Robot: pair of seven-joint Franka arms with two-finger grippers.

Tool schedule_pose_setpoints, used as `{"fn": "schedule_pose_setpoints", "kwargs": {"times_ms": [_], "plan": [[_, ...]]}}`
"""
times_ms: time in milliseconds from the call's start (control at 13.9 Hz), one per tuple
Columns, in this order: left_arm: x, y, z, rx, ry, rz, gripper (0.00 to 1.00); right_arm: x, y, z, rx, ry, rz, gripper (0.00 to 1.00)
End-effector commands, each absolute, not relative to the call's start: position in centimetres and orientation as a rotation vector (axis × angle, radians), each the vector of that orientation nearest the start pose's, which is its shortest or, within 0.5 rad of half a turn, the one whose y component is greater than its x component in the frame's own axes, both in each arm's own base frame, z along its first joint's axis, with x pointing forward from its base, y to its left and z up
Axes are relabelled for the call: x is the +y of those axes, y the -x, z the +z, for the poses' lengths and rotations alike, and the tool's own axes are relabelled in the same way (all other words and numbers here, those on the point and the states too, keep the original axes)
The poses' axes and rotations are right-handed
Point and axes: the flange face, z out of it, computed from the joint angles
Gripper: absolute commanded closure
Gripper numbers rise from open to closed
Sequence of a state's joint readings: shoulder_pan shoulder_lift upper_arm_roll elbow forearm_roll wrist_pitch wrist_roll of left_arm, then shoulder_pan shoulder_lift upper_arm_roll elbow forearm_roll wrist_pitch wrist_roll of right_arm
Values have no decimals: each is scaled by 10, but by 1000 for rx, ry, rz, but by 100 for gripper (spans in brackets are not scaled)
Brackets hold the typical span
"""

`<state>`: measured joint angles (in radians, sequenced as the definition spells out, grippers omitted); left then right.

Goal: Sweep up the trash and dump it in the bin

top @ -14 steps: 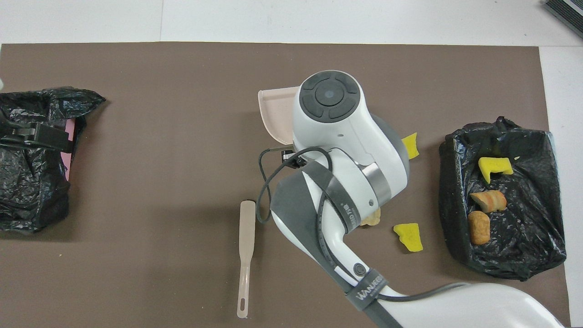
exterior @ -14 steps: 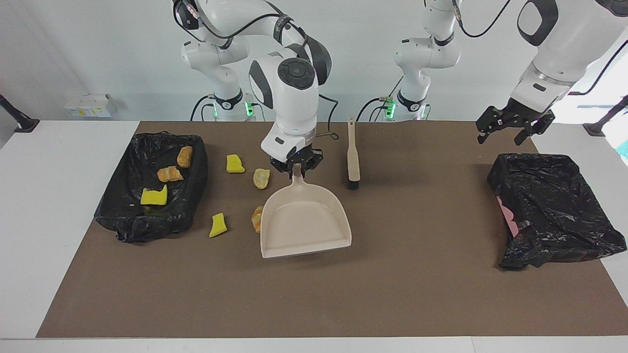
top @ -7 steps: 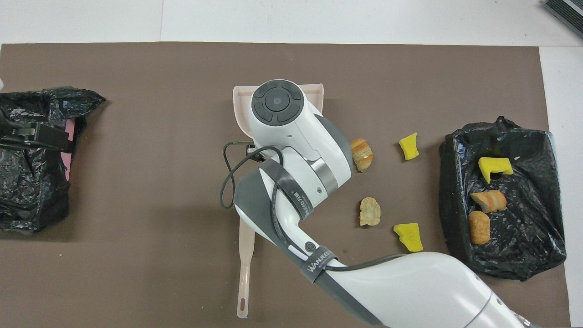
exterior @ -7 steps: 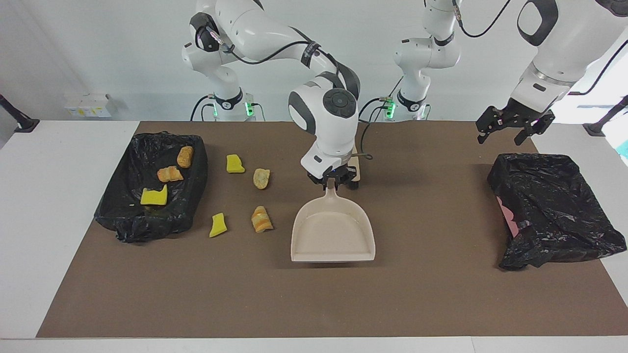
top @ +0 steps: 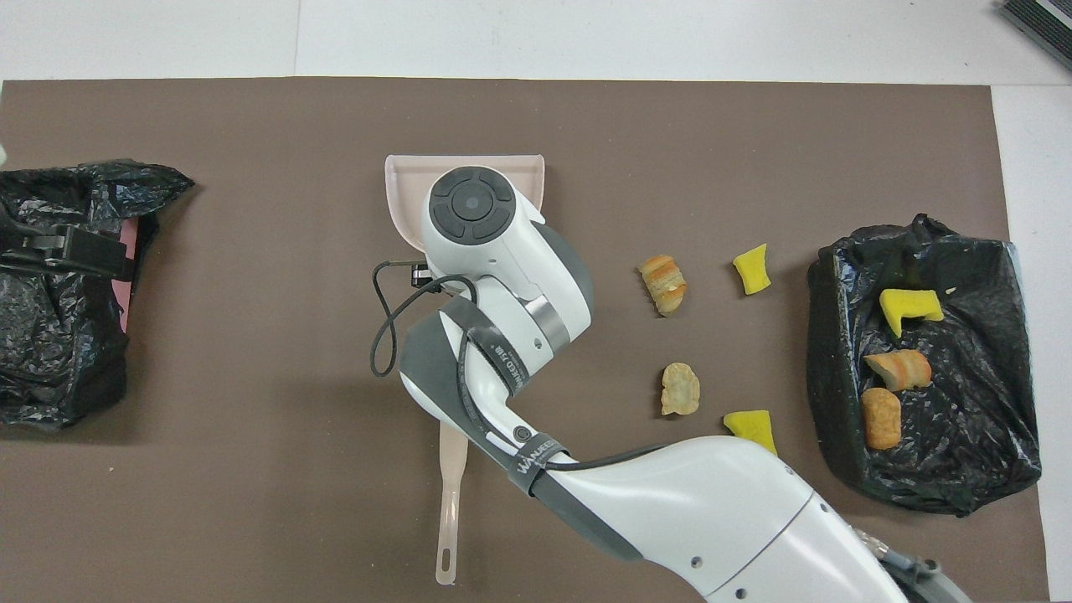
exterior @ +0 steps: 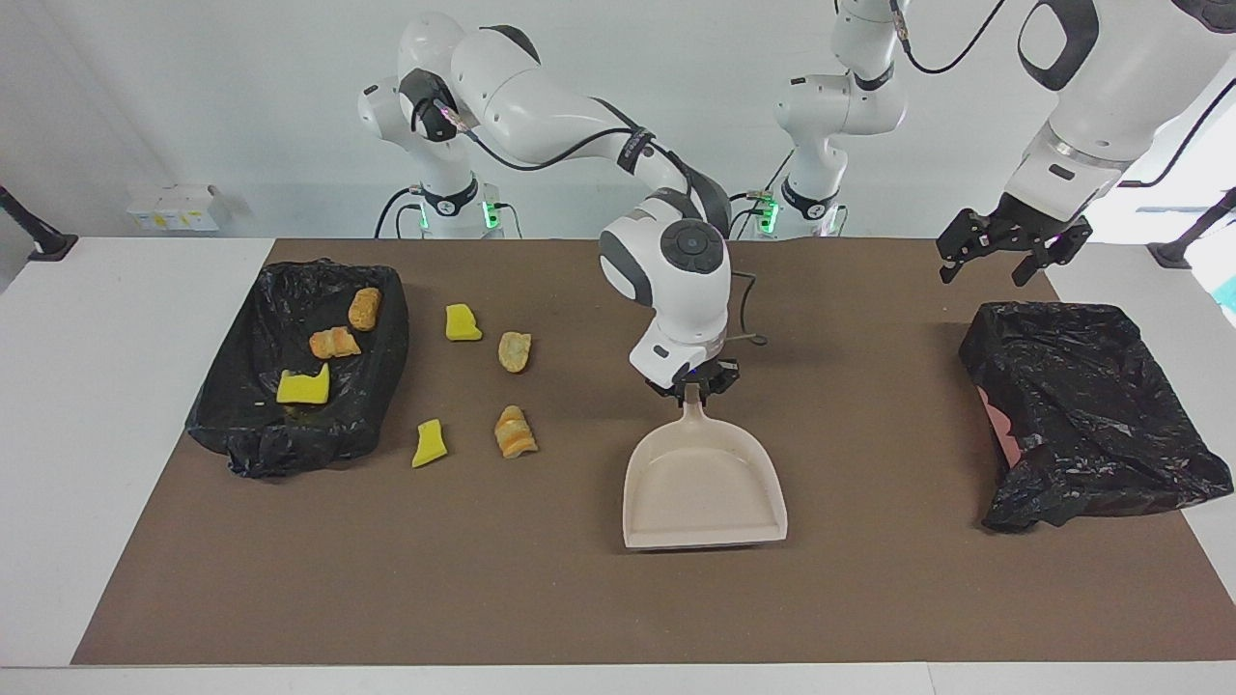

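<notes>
Surface: brown mat [exterior: 869, 598].
Right gripper [exterior: 691, 388]: clamped on dustpan [exterior: 703, 492] handle.
Left gripper [exterior: 1012, 253]: spread, held over black bag [exterior: 1091, 415].

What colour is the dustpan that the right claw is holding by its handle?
Pale beige, almost cream. The dustpan shows best in the facing view.
</notes>
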<state>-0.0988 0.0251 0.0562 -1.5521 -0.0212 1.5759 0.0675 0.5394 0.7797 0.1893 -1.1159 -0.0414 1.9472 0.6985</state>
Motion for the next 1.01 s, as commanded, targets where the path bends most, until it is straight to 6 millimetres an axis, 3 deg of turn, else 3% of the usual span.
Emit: {"fn": "schedule_pose_setpoints", "kwargs": {"times_ms": [0, 144, 360, 505, 721, 937], "plan": [[-25, -557, 621, 190, 3140, -17, 0, 486, -602, 356, 53, 2990, 16, 100], [-25, -557, 621, 190, 3140, -17, 0, 485, -600, 343, 58, 2989, 32, 99], [-25, -557, 621, 190, 3140, -15, 0, 487, -592, 343, 51, 2997, 56, 74], [-25, -557, 621, 190, 3140, -15, 0, 488, -591, 346, 48, 2996, 52, 64], [-25, -558, 622, 205, 3139, -29, 0, 488, -581, 375, 32, 2987, 30, 55], [-41, -564, 619, 231, 3137, -96, 0, 489, -543, 405, 1, 2989, 58, 44]]}}
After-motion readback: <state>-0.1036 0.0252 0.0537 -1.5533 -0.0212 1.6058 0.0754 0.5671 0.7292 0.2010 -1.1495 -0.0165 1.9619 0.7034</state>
